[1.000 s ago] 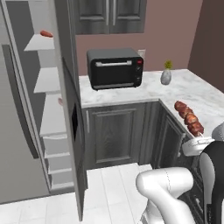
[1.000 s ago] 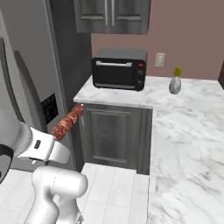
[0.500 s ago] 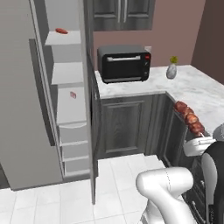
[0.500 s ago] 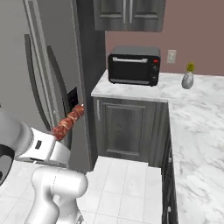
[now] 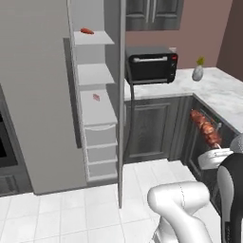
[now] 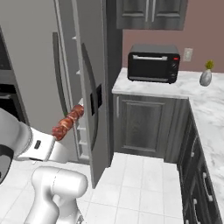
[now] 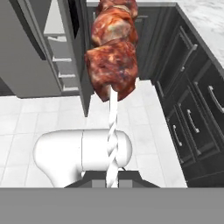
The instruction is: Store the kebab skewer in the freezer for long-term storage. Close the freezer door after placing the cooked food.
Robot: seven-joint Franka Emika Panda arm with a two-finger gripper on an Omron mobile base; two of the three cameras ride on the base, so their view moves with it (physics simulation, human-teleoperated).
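Note:
My gripper (image 7: 113, 178) is shut on the pale stick of the kebab skewer (image 7: 112, 57), whose reddish-brown meat chunks point away from the hand. In the left base view the kebab skewer (image 5: 205, 128) is held up beside the counter corner at the right, above my gripper (image 5: 214, 149). The freezer (image 5: 95, 104) stands open to the left, showing white shelves and drawers. The freezer door (image 6: 92, 92), with its dark handle and button panel, is swung out between freezer and counter. From the right base view the kebab skewer (image 6: 68, 122) sits just left of that door's face, gripper (image 6: 53, 139) below it.
A black toaster oven (image 5: 151, 68) and a small vase (image 5: 198, 71) stand on the marble counter (image 5: 223, 92) above dark cabinets (image 6: 146, 127). A red item (image 5: 87, 31) lies on the top freezer shelf, a small pink one (image 5: 96, 97) lower. White tiled floor (image 5: 71, 209) lies before the fridge.
The whole picture has shifted: the base has moved, putting the open freezer a little farther off and toward the middle of the views. The skewer stays gripped as before.

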